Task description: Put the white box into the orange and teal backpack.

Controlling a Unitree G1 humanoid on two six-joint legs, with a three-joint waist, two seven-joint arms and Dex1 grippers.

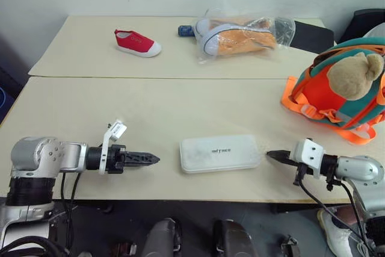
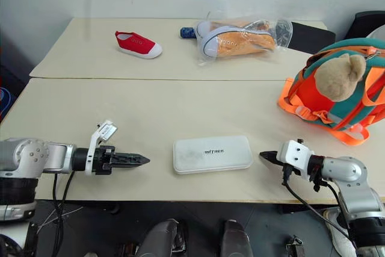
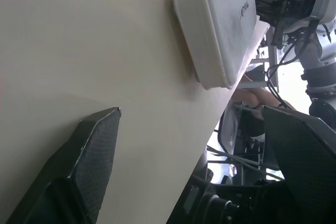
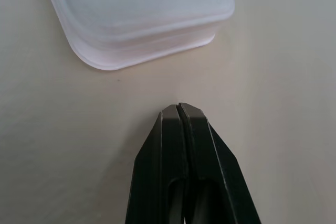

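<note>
The white box [image 1: 219, 153] lies flat on the tan table [image 1: 150, 106], close to its near edge, with dark lettering on its lid. My left gripper [image 1: 153, 159] hovers a short way to the box's left, pointing at it; in the left wrist view its black fingers [image 3: 94, 150] stand wide apart and open, with nothing between them. To the box's right, my right gripper [image 1: 271, 155] points at the box's end and does not touch it; its fingertips [image 4: 180, 109] are pressed together, shut and empty. The orange and teal backpack [image 1: 319, 97], with a tan plush bear [image 1: 355, 75] on it, stands at the right edge.
On the far table lie a red shoe [image 1: 138, 43] and bagged white-and-orange sneakers [image 1: 240, 35], with a small blue thing [image 1: 184, 29] beside the bag. A dark chair [image 1: 313, 34] stands behind at the right. Open tabletop lies between the box and the backpack.
</note>
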